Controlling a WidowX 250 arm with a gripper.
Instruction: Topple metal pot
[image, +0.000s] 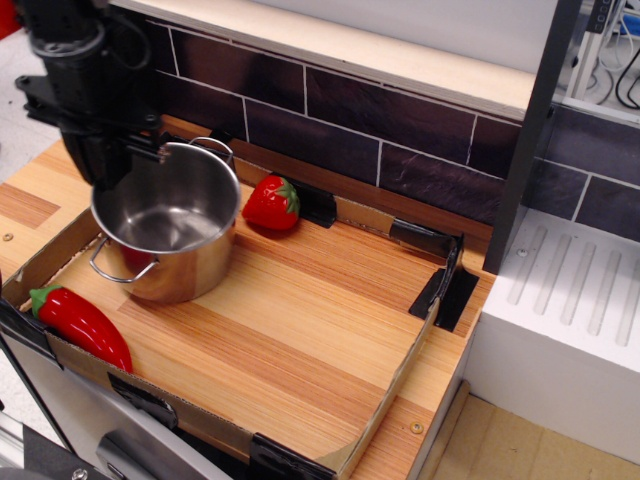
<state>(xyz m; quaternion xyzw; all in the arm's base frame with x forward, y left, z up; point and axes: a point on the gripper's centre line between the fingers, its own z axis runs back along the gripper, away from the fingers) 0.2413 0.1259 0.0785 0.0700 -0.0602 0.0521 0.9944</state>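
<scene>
Dark tiles line the wall behind a wooden tabletop (300, 320) edged with low cardboard. On its left part stands the metal pot (170, 230), upright or nearly so, mouth open upward, so the toppling is not yet done. The black end effector (110, 160) sits at the pot's far-left rim; it is clenched and seems to be pinching that rim. What is left, by my judgement, is tipping the pot onto its side. A strawberry (271, 203) lies just beside the pot to the right, and a red pepper (80, 327) near its front-left; either could block the fall.
</scene>
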